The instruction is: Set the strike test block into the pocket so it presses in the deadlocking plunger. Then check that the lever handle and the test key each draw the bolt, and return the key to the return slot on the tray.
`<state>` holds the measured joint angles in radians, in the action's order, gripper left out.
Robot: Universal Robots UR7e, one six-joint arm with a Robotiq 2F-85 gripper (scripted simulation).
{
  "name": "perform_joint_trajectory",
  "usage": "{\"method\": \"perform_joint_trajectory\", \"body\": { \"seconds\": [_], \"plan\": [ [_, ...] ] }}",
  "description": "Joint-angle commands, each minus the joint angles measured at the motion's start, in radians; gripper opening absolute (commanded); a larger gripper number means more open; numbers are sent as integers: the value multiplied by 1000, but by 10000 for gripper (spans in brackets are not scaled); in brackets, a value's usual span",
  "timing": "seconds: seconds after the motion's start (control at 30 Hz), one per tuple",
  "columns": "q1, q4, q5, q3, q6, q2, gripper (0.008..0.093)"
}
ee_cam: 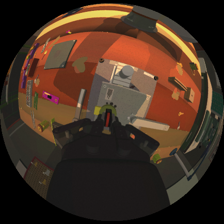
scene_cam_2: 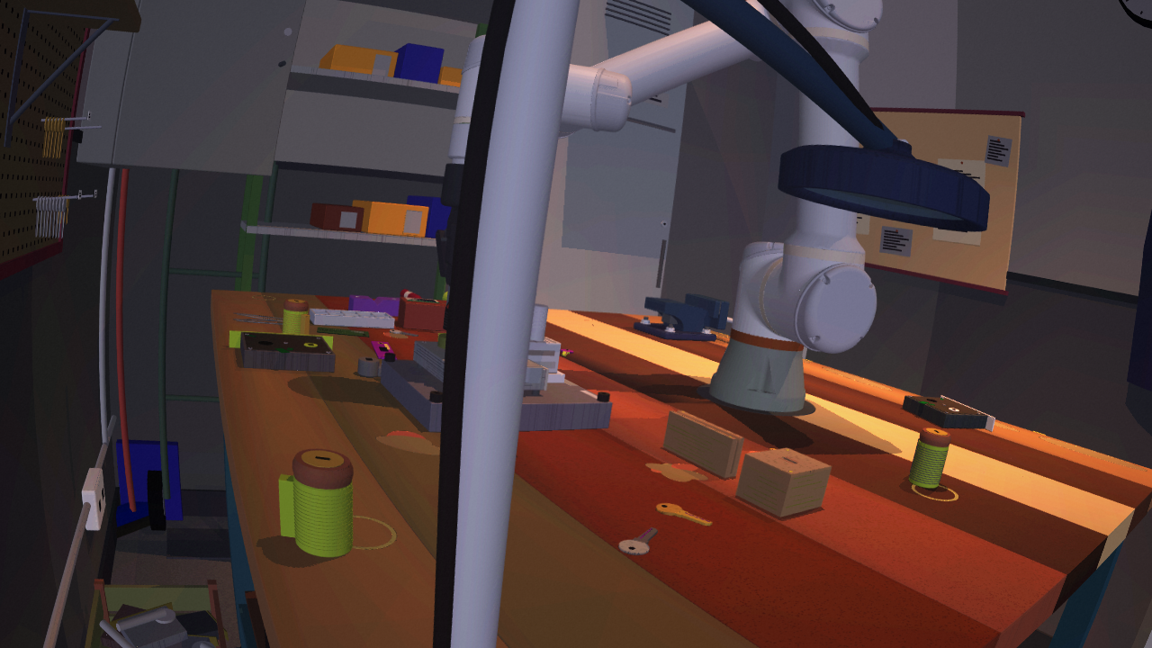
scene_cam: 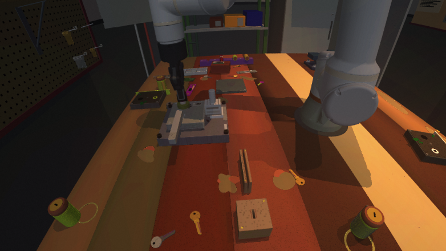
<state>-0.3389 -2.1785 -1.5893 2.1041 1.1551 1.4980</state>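
Observation:
The red test key (ee_cam: 107, 117) is mostly hidden between my fingers, and it stands in the green key cylinder (scene_cam: 182, 105) at the far left corner of the grey lock fixture (scene_cam: 193, 122). My gripper (scene_cam: 181, 99) (ee_cam: 108, 123) comes straight down onto it and is closed around the key. The pale lever handle (scene_cam: 174, 125) (ee_cam: 149, 123) lies along the fixture's left side. A grey strike test block (scene_cam: 212, 93) (ee_cam: 126, 71) with a round knob sits in the pocket on the fixture's right. In the second side camera a lamp pole hides the gripper.
A tan box with a slot (scene_cam: 253, 218) sits near the front of the bench, with a slim tan block (scene_cam: 245, 171) behind it. Loose keys (scene_cam: 196, 221) (scene_cam: 297, 177) and green spools (scene_cam: 64, 212) (scene_cam: 366, 222) lie around. The robot base (scene_cam: 336, 103) stands on the right.

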Motion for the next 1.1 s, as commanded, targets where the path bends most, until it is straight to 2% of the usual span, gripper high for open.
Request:
{"method": "perform_joint_trajectory", "body": {
  "seconds": [0.0,1.07],
  "plan": [
    [0,0,0,0,4,1,80],
    [0,1,0,-1,42,0,80]
  ]
}}
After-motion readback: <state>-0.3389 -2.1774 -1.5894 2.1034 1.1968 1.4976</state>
